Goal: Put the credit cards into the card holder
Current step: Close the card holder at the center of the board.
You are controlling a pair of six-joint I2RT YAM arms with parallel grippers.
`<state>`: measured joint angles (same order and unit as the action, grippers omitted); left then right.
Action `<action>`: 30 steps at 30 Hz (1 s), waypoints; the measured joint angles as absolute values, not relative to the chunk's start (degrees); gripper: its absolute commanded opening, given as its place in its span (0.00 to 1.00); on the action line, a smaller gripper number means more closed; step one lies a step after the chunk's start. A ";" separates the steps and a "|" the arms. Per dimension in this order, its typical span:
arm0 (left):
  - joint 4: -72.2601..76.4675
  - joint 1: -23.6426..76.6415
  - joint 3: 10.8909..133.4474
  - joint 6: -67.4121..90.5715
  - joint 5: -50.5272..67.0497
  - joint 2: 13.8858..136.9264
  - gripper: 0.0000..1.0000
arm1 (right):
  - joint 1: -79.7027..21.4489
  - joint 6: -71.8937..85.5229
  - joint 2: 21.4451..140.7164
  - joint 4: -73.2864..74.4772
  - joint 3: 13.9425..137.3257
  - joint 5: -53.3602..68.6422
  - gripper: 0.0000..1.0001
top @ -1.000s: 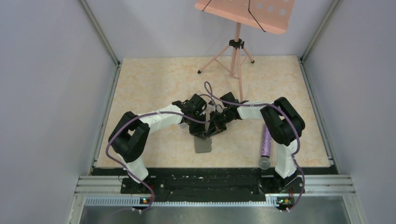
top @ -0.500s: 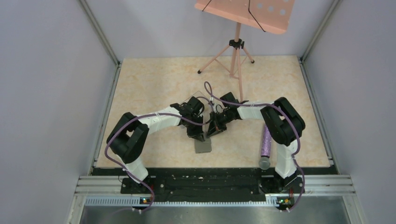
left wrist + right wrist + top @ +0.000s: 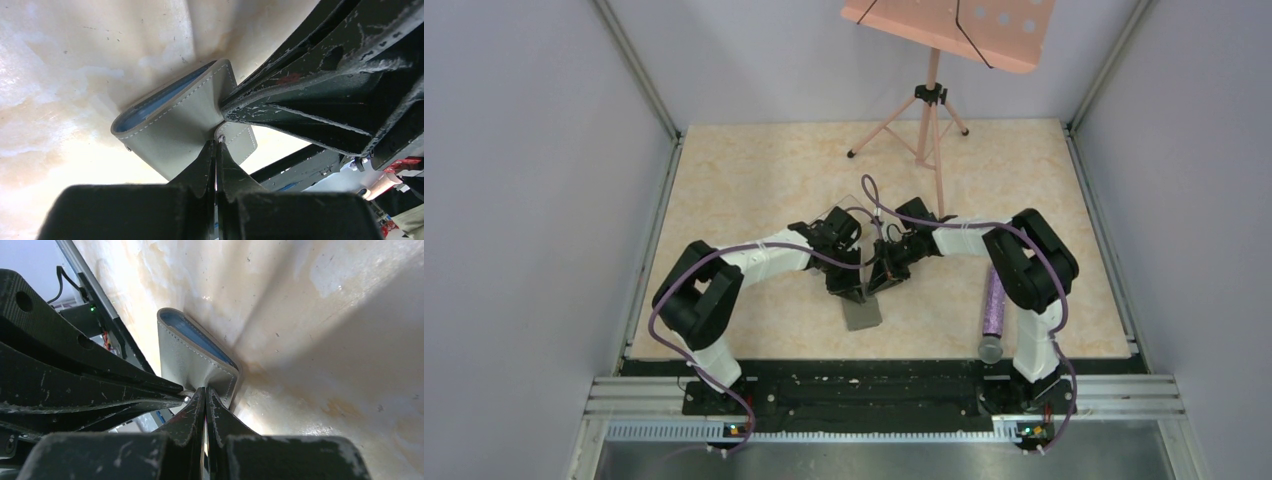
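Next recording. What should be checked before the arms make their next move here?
1. Left claw pinching the card holder: ok.
2. Right claw pinching its edge too: ok.
3. Card inside: cannot tell, only the blue lining shows in the fold.
4. Holder closed flat: not ok, it gapes.
5. No cards left lying on the table: cannot tell, part is covered.

At 6 o'clock you see your right gripper (image 3: 204, 392), its fingers pressed together and nipping the near edge of the grey card holder (image 3: 182, 357). The holder is blue inside. The left gripper (image 3: 181, 394) sits at 9 o'clock, with its tips at the same edge.
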<state>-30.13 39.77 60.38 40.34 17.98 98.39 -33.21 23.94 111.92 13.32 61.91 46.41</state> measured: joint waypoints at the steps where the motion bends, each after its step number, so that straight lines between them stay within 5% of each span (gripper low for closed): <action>1: -29.85 39.77 60.18 40.38 18.22 98.39 0.00 | -33.21 23.94 111.92 13.34 61.91 46.41 0.00; 30: -28.53 40.21 58.98 40.84 18.50 98.00 0.00 | -33.21 25.30 109.25 11.07 59.22 46.13 0.00</action>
